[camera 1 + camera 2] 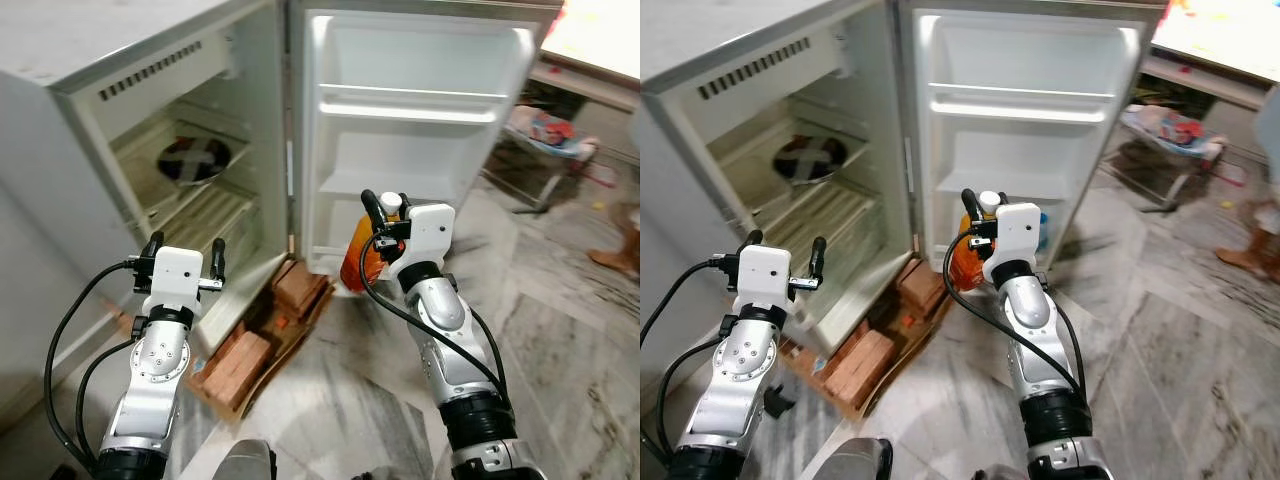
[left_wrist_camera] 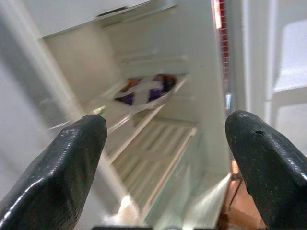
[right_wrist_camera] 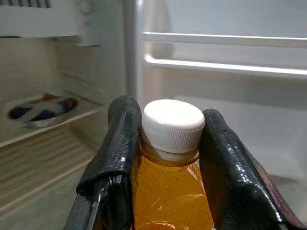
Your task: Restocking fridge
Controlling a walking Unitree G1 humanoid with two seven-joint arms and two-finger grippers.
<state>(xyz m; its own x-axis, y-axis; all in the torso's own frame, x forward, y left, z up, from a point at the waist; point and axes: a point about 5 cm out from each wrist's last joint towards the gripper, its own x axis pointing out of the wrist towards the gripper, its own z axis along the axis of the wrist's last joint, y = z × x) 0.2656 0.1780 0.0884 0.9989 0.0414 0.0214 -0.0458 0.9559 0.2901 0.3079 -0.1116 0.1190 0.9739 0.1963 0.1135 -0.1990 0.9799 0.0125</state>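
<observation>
I had the right gripper (image 1: 385, 205) clamped on the neck of an orange juice bottle (image 1: 360, 255), its two black fingers (image 3: 119, 158) pressed to either side just under the white screw cap (image 3: 173, 124). The bottle hung upright in front of the open fridge door (image 1: 420, 120), close to the door's lowest shelf (image 1: 1015, 185) and level with it, though I could not tell whether it touched the door. The amber liquid showed through clear plastic below the cap.

My left gripper (image 1: 183, 254) held nothing; its fingers (image 2: 72, 167) stood wide apart, aimed into the fridge cabinet (image 1: 170, 150). Through the gap between them I saw a metal bowl (image 2: 146, 91) with purple and white contents, sitting on the cabinet's upper wire shelf (image 1: 150, 160). The ribbed shelf (image 1: 205, 215) below the bowl held nothing I could make out.

The fridge stood raised on red bricks (image 1: 240, 365) laid over a flat board, and the bricks lay under the cabinet's open front. Beyond the door, to its far side, a low rack (image 1: 545, 140) carried some colourful packets, and marble floor (image 1: 560, 300) spread beneath my arms.
</observation>
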